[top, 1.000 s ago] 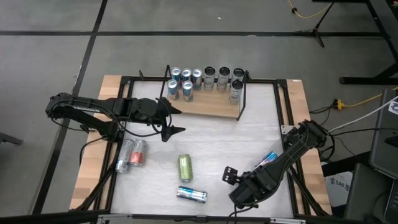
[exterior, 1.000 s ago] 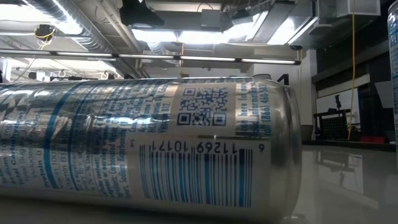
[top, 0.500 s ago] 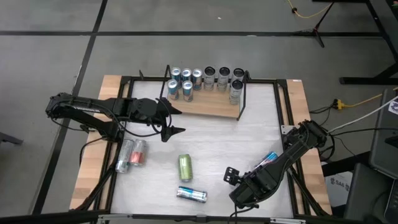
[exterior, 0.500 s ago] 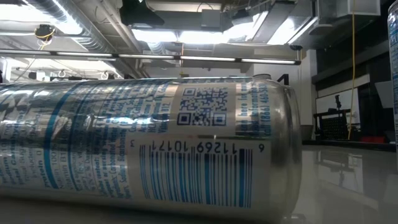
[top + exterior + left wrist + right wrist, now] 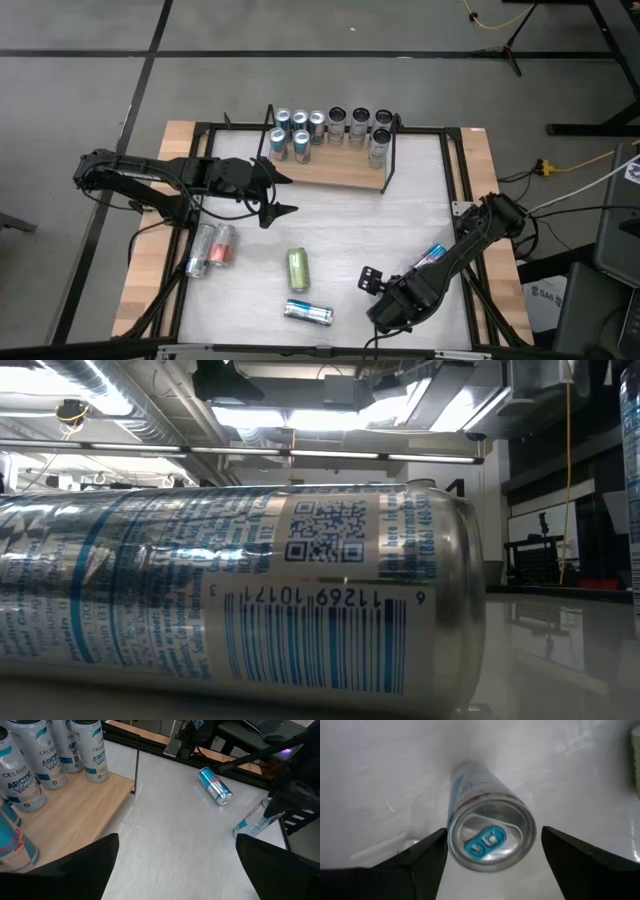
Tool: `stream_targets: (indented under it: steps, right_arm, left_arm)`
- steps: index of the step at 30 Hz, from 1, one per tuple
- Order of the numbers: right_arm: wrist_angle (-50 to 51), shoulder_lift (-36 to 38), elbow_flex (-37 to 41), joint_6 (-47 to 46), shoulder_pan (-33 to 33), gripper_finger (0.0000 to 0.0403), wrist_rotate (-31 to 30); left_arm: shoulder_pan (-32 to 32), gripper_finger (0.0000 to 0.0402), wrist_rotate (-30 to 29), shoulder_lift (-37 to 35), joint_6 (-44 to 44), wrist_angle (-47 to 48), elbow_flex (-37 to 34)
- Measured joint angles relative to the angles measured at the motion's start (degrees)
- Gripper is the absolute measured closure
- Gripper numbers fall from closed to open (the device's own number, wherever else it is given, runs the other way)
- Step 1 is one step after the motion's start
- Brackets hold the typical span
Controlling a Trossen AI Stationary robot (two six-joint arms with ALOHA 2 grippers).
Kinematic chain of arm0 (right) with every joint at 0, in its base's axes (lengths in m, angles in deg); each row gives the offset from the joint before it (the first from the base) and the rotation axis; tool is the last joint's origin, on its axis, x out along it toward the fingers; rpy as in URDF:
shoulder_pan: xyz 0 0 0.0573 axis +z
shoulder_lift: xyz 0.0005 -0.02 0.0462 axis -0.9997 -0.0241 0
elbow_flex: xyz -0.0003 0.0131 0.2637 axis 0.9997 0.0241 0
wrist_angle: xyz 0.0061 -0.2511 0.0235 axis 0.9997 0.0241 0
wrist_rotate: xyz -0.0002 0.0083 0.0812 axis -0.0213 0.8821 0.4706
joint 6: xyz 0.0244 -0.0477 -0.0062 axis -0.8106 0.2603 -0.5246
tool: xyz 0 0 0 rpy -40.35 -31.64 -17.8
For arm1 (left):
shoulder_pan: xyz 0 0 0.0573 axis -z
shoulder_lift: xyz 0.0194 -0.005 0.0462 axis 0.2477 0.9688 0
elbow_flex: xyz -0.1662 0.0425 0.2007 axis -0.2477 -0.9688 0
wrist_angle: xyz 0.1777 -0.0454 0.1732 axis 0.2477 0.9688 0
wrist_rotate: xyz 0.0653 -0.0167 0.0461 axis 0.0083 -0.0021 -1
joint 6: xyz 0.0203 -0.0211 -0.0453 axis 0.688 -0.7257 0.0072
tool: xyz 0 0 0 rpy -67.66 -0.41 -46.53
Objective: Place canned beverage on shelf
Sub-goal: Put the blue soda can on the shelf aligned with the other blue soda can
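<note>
The shelf (image 5: 340, 168) stands at the table's far middle, a light wooden board with black wire end frames. Several cans stand on it, and it also shows in the left wrist view (image 5: 85, 815). A silver-blue can (image 5: 308, 313) lies on its side near the table's near edge, filling the low view (image 5: 240, 590). My right gripper (image 5: 370, 285) is open. Its fingers stand either side of another, upright can's tab end (image 5: 492, 832), and I see no touch. My left gripper (image 5: 283, 194) is open and empty, just in front of the shelf's left part.
A green can (image 5: 298, 268) lies at the table's middle. A red-and-silver can and a silver can lie at the left. A blue can (image 5: 432, 258) lies beside my right arm and shows in the left wrist view (image 5: 215, 785). A black frame (image 5: 200, 130) rims the table.
</note>
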Motion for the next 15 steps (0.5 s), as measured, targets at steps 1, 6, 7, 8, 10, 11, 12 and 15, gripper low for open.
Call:
stream_targets:
  steps: [1, 6, 7, 8, 10, 11, 12, 15]
  right_arm:
    - [-0.2, 0.0, 0.0, 0.0, 0.0, 0.0095, 0.6]
    - [-0.7, 0.0, 0.0, 0.0, 0.0, 0.0095, 3.6]
    - [-0.7, 0.0, 0.0, 0.0, 0.0, 0.0095, 3.6]
    - [-0.8, 0.0, 0.0, -0.6, 0.0, 0.0095, 3.5]
    - [-1.2, 0.0, 0.0, -1.6, 0.0, 0.0095, 2.8]
    - [-1.2, 0.0, 0.0, -2.0, 0.0, 0.0095, 2.5]
    - [-1.3, 0.0, 0.0, -2.3, 0.0, 0.0095, 2.3]
    - [-1.8, 0.0, 0.0, -2.5, 0.0, 0.0095, 2.2]
  left_arm:
    - [0.0, 0.0006, 0.0, 0.0, 0.0, 0.0, 0.0]
    - [0.0, 0.0006, 0.0, 0.0, 0.0, 0.0, 0.0]
    - [0.0, 0.0006, 0.0, 0.0, 0.0, 0.0, 0.0]
    - [0.0, 0.0006, 0.0, 0.0, 0.0, 0.0, 0.0]
    - [0.0, 0.0006, 0.0, 0.0, 0.0, 0.0, 0.0]
    - [0.0, 0.0006, 0.0, 0.0, 0.0, 0.0, 0.0]
    - [0.0, 0.0006, 0.0, 0.0, 0.0, 0.0, 0.0]
    - [0.0, 0.0006, 0.0, 0.0, 0.0, 0.0, 0.0]
